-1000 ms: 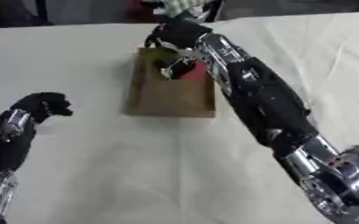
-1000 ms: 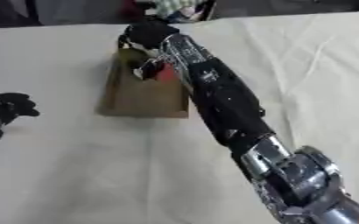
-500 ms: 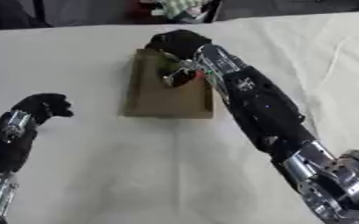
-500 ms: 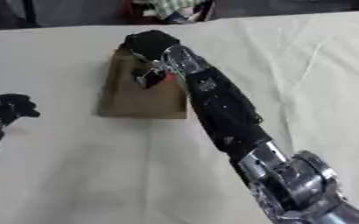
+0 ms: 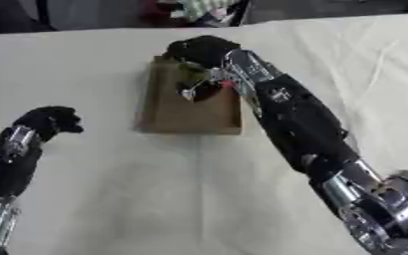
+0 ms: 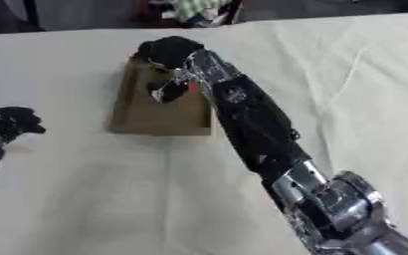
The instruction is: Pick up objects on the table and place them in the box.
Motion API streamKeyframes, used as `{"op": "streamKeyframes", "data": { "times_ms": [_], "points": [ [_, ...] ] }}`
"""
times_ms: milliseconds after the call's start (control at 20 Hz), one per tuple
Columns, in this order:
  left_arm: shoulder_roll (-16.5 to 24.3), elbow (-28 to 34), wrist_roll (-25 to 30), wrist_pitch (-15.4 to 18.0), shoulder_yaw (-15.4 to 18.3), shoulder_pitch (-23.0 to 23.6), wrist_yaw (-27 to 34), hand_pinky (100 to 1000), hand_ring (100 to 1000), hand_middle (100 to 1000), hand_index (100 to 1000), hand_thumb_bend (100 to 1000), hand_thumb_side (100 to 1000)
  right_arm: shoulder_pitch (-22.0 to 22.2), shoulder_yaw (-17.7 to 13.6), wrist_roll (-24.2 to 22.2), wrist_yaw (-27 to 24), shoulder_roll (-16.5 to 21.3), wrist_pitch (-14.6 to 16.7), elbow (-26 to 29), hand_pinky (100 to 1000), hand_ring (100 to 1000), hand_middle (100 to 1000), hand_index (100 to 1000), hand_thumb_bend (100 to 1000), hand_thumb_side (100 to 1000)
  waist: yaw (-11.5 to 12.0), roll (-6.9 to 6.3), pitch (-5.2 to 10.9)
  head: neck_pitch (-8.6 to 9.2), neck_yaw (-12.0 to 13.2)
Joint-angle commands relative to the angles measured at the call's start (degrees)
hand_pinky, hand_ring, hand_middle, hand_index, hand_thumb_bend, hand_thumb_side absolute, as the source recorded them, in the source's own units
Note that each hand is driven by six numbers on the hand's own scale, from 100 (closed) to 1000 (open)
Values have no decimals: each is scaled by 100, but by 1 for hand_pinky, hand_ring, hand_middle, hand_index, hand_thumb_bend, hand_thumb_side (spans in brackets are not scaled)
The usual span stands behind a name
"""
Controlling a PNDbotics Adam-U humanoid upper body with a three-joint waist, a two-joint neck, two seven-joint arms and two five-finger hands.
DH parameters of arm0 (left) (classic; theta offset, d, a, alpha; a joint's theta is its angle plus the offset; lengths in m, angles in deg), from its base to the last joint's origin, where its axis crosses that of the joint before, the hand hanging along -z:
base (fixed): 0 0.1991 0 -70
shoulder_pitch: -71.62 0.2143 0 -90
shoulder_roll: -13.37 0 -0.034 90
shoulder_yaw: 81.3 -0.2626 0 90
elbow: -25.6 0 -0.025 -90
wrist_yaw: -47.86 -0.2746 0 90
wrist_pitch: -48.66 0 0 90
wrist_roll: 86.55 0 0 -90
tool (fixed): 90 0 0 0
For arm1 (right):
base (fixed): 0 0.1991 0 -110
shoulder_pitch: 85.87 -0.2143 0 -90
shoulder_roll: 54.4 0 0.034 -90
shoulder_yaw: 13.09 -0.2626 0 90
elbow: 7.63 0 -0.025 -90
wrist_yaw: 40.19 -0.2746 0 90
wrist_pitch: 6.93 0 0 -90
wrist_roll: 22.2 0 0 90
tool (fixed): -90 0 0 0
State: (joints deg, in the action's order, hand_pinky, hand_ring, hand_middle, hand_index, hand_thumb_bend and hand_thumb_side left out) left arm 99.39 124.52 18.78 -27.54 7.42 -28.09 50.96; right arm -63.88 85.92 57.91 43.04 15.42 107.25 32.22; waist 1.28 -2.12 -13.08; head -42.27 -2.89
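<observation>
A shallow brown cardboard box (image 5: 186,112) lies on the cream cloth, long side running away from me. My right hand (image 5: 199,50) hangs over the box's far end, its arm stretching along the box's right wall. Just under the hand, inside the box, sit a green thing and a red one; I cannot tell whether the hand touches them. My left hand (image 5: 51,119) rests at the left, well clear of the box, fingers loosely stretched out, holding nothing.
The cream tablecloth (image 5: 155,199) covers the table and shows creases at the right. Beyond the far edge lies a heap of coloured cloth (image 5: 199,10).
My right hand has sunk slightly over the far end of the box and turned a little. The left hand and the box have stayed put.
</observation>
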Motion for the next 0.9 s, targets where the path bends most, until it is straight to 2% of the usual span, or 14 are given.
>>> {"op": "streamKeyframes", "data": {
  "times_ms": [50,200,350,450,500,600,750,800,900],
  "points": [
    [84,71,11,3,40,-61,8,707,613,604,748,100,1000,-155,17,39,-310,120,52,332,805,859,943,981,100,470,-1,-8,119,51,7],
    [84,71,5,3,49,-53,6,707,613,604,749,100,1000,-193,30,61,-582,201,95,571,803,857,938,980,100,434,-13,-2,122,51,18],
    [93,74,3,7,60,-39,3,707,613,603,743,100,1000,-239,27,124,-853,356,146,913,795,847,926,976,100,337,-41,8,127,47,45],
    [97,73,-8,6,76,-27,0,707,612,603,745,100,1000,-243,24,199,-1032,498,170,1163,782,834,906,971,100,251,-67,16,131,42,70],
    [100,71,-19,4,88,-18,-2,707,612,603,745,100,1000,-227,17,248,-1120,580,181,1293,773,823,894,968,100,177,-84,21,132,41,90],
    [110,69,-40,2,108,-1,-12,707,613,603,745,100,1000,-147,-12,382,-1302,769,208,1574,764,813,883,965,100,172,-124,31,132,35,129],
    [113,69,-75,-1,140,16,-24,707,613,603,745,100,1000,116,-118,619,-1572,1041,206,2003,725,771,848,957,100,213,-182,42,132,34,206],
    [115,70,-84,-1,146,19,-28,707,613,604,745,100,1000,199,-119,686,-1667,1108,187,2138,701,745,826,952,100,259,-191,44,131,35,222],
    [125,76,-121,-1,186,27,-38,707,613,604,745,100,1000,418,-263,828,-1847,1287,130,2403,691,735,814,950,100,289,-272,46,116,49,318]
  ]
}}
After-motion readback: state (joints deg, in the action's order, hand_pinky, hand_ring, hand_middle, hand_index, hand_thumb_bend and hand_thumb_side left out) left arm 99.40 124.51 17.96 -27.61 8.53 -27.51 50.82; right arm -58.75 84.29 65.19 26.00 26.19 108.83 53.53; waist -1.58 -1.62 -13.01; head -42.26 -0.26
